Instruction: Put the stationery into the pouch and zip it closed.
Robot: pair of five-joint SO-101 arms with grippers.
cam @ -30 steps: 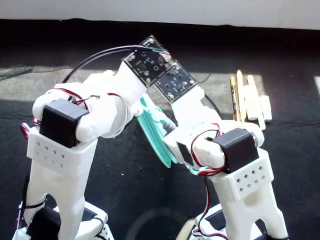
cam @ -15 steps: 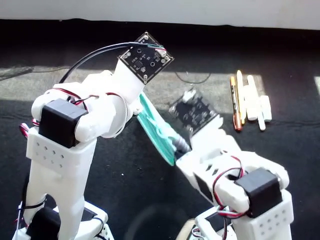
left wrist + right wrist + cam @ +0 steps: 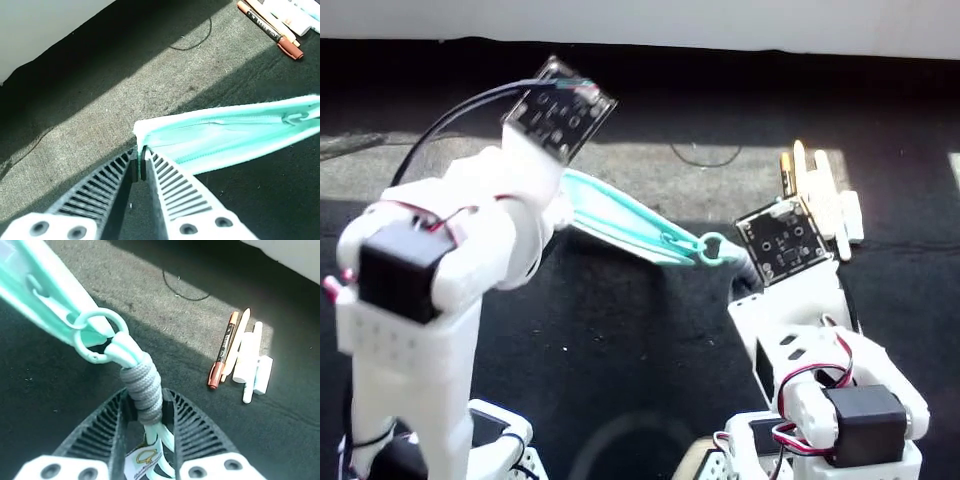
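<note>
The pouch (image 3: 620, 225) hangs above the bench (image 3: 620, 350), stretched between the two arms. The left pincer (image 3: 139, 161) is clamped on one end corner of the pouch, its jaws nearly together. At the pouch's other end, the right pincer (image 3: 145, 402) grips the grey cord (image 3: 142, 385) tied to the zipper ring (image 3: 97, 335). The stationery (image 3: 820, 195), an orange pen and several white pieces side by side, lies on the bench beyond the pouch's cord end.
</note>
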